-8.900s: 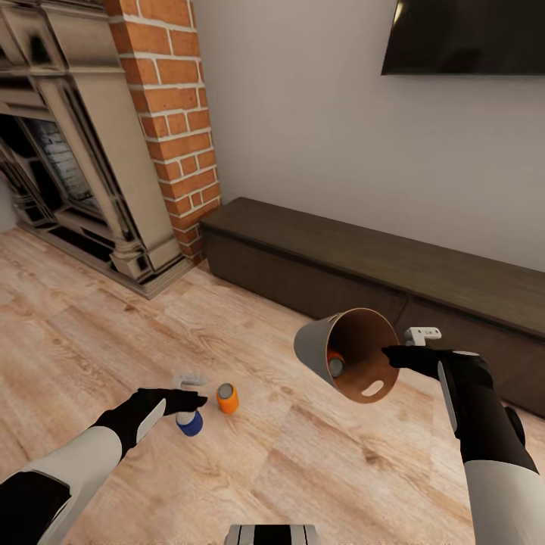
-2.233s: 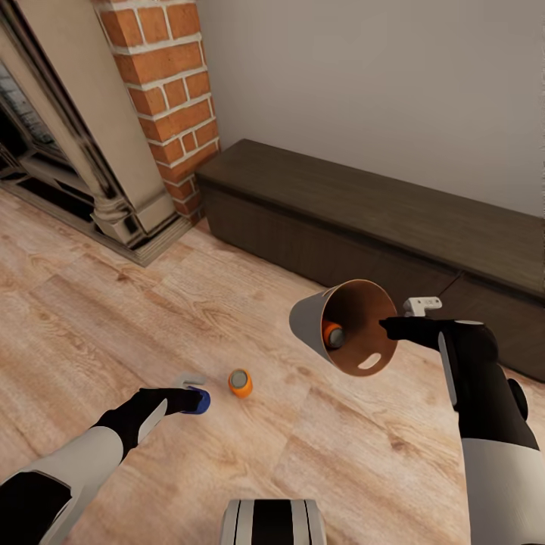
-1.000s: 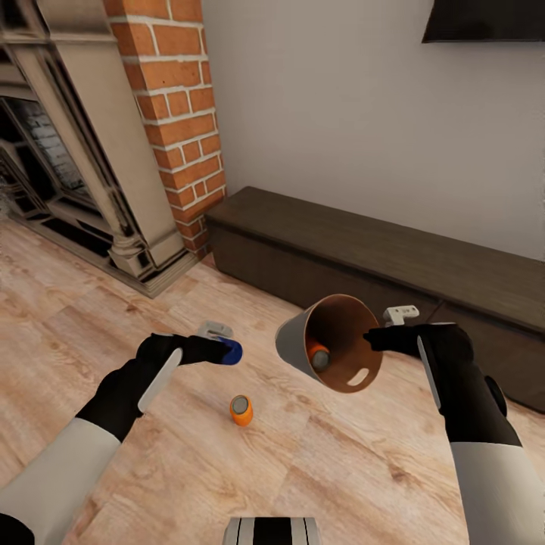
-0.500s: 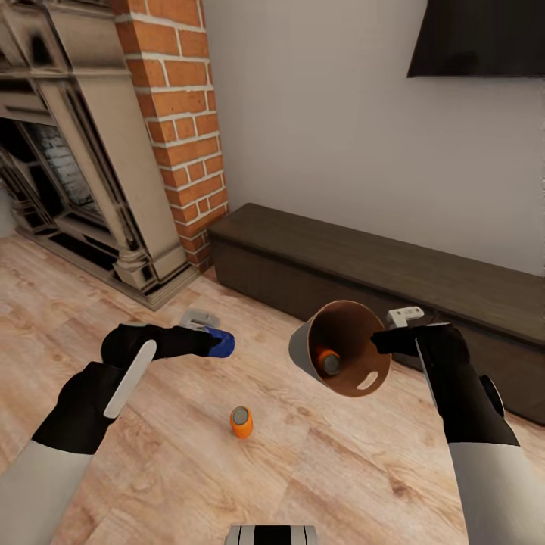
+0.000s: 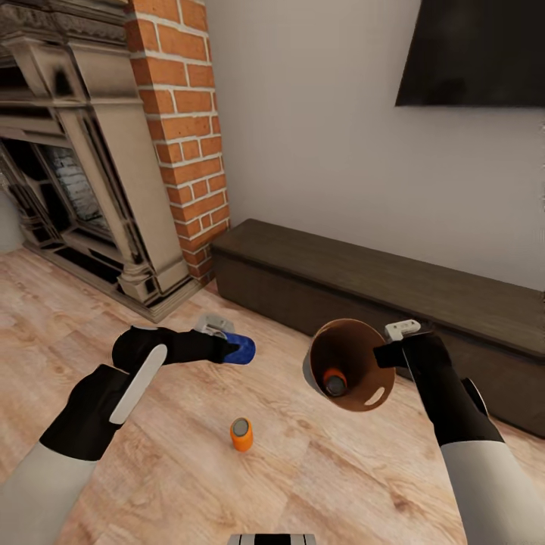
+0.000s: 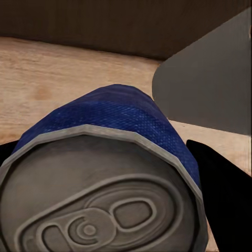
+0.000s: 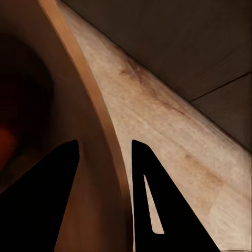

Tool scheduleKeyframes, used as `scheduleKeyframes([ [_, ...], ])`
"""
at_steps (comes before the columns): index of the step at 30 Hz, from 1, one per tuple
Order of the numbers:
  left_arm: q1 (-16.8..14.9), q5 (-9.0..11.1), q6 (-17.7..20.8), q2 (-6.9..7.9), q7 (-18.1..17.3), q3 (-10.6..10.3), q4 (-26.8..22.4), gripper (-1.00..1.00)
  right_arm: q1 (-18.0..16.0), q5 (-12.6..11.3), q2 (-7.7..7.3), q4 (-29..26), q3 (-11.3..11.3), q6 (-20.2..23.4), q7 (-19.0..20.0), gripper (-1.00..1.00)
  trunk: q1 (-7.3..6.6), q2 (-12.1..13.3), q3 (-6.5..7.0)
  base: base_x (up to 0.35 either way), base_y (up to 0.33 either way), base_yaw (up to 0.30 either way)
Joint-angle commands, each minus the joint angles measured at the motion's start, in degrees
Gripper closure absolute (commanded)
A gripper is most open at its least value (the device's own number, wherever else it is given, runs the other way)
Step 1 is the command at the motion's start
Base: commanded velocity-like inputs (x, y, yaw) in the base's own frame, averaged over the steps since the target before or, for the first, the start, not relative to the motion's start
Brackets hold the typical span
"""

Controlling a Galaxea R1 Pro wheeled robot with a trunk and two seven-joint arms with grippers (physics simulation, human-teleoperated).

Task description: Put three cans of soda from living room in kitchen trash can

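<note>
My left gripper (image 5: pixel 231 350) is shut on the dark blue can of soda (image 5: pixel 241 351), held on its side above the floor; its grey top and blue wall (image 6: pixel 121 118) fill the left wrist view. To its right, my right gripper (image 5: pixel 387 354) is shut on the rim of the tash can (image 5: pixel 312 367), which is tipped with its brown mouth toward me. An orange can (image 5: pixel 334 381) lies inside it. Another orange can (image 5: pixel 241 434) stands upright on the wood floor below the two grippers. In the right wrist view the fingers (image 7: pixel 52 184) straddle the bin's rim (image 7: pixel 107 147).
A long low dark wood cabinet (image 5: pixel 378 284) runs along the wall behind the bin. The red brick fireplace (image 5: pixel 178 129) stands at the left, and a black TV (image 5: pixel 473 53) hangs at the upper right. Light wood floor (image 5: pixel 151 469) spreads around the standing can.
My left gripper has lifted the blue can off the floor and carried it right toward the bin. The bin has tipped slightly. The head view has tilted upward.
</note>
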Motion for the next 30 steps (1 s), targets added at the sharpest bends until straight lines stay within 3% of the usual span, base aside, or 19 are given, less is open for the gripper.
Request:
scheduleKeyframes([
  [1, -0.01, 1.38, 0.00, 0.04, 0.01, -0.48, 0.01, 1.00, -0.04, -1.47, 0.01, 0.22, 0.03, 0.18, 0.26, 1.00, -0.03, 0.01, 0.24, 0.000, 0.000, 0.000],
  [3, -0.01, 3.43, 0.00, 0.03, 0.01, -1.04, 0.00, 1.00, -0.03, -1.42, 0.01, 0.53, 0.04, 0.18, 0.23, 1.00, -0.08, 0.04, 0.68, 0.000, 0.000, 0.000],
  [5, 0.00, 4.19, 0.00, 0.02, 0.00, -1.27, 0.00, 1.00, -0.03, -1.40, 0.04, 0.63, 0.06, 0.18, 0.22, 1.00, -0.13, 0.07, 1.12, 0.000, 0.000, 0.000],
  [12, -0.07, 5.39, 0.00, 0.04, -0.07, -1.68, -0.13, 1.00, -0.06, -1.35, 0.79, 1.78, 0.13, 0.18, 0.20, 1.00, -0.31, 0.16, 2.67, 0.000, 0.000, 0.000],
  [14, -0.07, 7.18, 0.00, 0.27, -0.07, -1.80, -0.31, 1.00, -0.08, -1.32, 0.88, 2.21, 0.13, 0.18, 0.16, 1.00, -0.36, 0.19, 3.12, 0.000, 0.000, 0.000],
  [20, -0.11, 14.97, 0.00, 0.58, -0.07, -3.10, -1.41, 1.00, -0.11, -1.30, 1.09, 2.69, 0.34, 0.18, 0.13, 1.00, -0.52, 0.27, 4.45, 0.000, 0.000, 0.000],
  [27, -0.45, 17.98, 0.00, 0.45, -0.07, -4.56, -1.71, 1.00, -0.11, -1.31, 1.08, 3.37, 2.62, 0.18, 0.13, 1.00, -1.09, 1.14, 5.91, 0.000, 0.000, 0.000],
  [30, -0.74, 20.31, 0.00, 0.13, -0.07, -7.16, -1.75, 1.00, -0.11, -1.33, 1.10, 4.14, 2.90, 0.18, -0.45, 1.00, -1.75, 2.34, 6.45, 0.000, 0.000, 0.000],
])
